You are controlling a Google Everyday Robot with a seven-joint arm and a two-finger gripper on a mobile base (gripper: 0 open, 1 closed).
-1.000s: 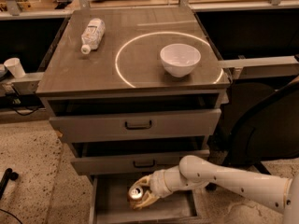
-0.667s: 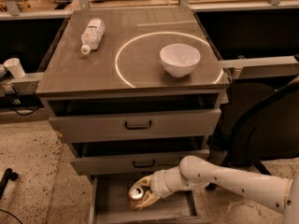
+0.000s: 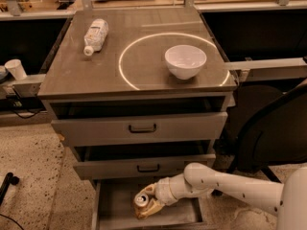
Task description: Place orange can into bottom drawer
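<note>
1. We see the orange can (image 3: pixel 142 201) held upright over the open bottom drawer (image 3: pixel 113 211).
2. The gripper (image 3: pixel 147 206) is still going down above that drawer, its fingers clamped on the can.
3. On the cabinet top (image 3: pixel 72 71) stand a white bowl (image 3: pixel 185 61) and a bottle (image 3: pixel 96 34) lying flat.

I have one view only. It looks from high up in front of the table (image 3: pixel 72 75), tilted steeply down and facing its front, near enough that the top fills the upper half. The bottom drawer (image 3: pixel 184 213) is cut by the lower edge. My arm (image 3: pixel 235 185) enters from lower right; the hand (image 3: pixel 146 206) sits bottom centre, clasped round the can (image 3: pixel 141 200).
</note>
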